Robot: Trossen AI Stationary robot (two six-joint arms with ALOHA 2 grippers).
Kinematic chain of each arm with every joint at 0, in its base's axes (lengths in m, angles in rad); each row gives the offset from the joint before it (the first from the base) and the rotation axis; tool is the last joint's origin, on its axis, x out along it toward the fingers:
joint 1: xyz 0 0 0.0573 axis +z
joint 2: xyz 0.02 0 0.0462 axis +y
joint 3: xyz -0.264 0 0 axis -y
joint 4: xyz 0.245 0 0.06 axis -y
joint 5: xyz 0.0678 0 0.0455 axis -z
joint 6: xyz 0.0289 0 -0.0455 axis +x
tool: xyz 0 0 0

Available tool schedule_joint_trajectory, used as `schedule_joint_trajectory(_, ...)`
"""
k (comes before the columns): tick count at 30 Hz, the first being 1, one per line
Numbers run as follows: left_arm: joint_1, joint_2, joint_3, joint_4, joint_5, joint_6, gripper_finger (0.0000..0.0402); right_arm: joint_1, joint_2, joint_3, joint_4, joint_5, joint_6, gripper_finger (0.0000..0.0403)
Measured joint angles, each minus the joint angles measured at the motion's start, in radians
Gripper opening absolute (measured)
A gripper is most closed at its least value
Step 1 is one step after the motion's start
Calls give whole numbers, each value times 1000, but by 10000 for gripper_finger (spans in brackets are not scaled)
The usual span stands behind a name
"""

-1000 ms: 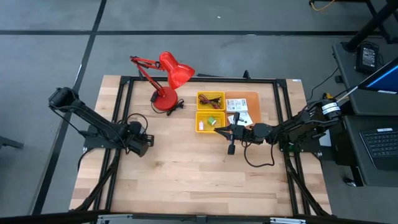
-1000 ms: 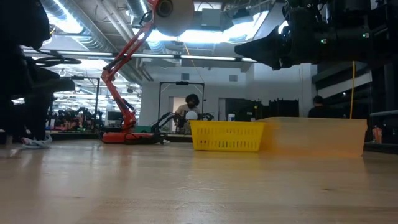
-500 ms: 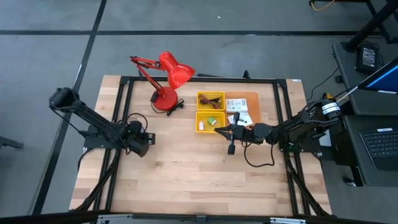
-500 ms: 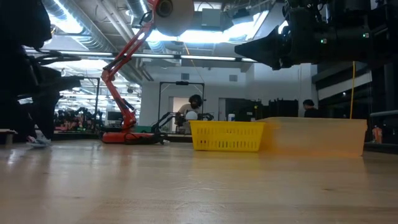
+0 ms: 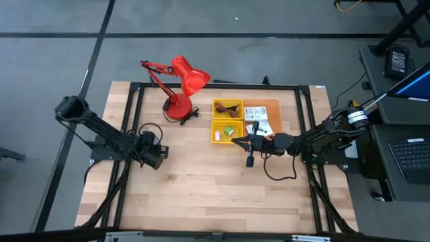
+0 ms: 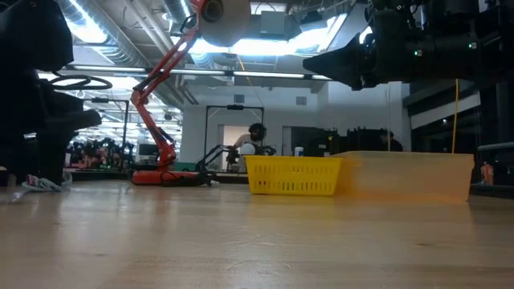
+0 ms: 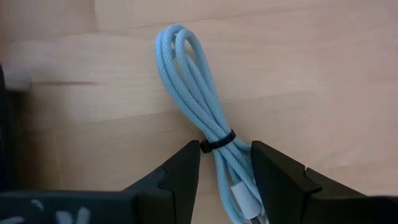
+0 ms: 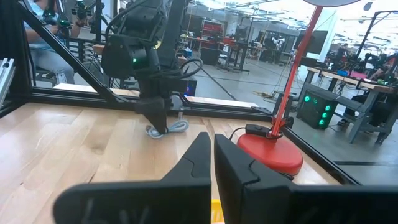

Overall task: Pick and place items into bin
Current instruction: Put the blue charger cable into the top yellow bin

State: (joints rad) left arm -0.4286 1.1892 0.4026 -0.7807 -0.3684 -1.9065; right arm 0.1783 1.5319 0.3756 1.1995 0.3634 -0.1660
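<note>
At table's left side, your left gripper (image 7: pixel 225 180) is down at wood, fingers (image 7: pixel 180 177) apart, straddling coiled blue cord (image 7: pixel 199 106) lying flat; no clamp visible. Your right gripper (image 5: pixel 236 140) hangs at yellow bin's (image 5: pixel 227 131) near edge, fingers together, empty. Packets (image 5: pixel 257 121) lie in orange tray (image 5: pixel 269 106) beside bin.

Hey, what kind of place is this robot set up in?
Probably a robotics lab or workshop: a wooden table in a black frame, an open hall with ceiling lights, and workbenches with equipment behind.
</note>
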Motion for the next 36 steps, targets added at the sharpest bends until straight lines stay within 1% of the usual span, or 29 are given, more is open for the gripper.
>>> schedule_joint_trajectory(3,-2,-6,-1,2,2,50,138,0,0,0,0,0,0,5)
schedule_joint_trajectory(5,-2,-9,-2,2,5,70,126,0,0,0,0,0,0,5)
schedule_joint_trajectory(12,-2,-10,-1,16,14,152,57,0,0,0,0,0,-1,5)
schedule_joint_trajectory(14,-3,-13,-2,20,0,176,39,0,0,0,0,0,-3,5)
schedule_joint_trajectory(17,-3,-22,-1,25,-31,202,24,0,0,0,0,0,-3,5)
schedule_joint_trajectory(24,-3,-47,20,20,-36,284,17,0,0,0,0,0,-3,5)
schedule_joint_trajectory(28,-3,-58,41,30,-101,335,17,0,0,0,-1,0,-3,5)
schedule_joint_trajectory(31,-3,-58,45,103,-154,403,16,0,0,0,-2,0,-3,5)
schedule_joint_trajectory(36,-3,-58,46,294,-231,613,16,0,0,0,-9,0,-3,5)
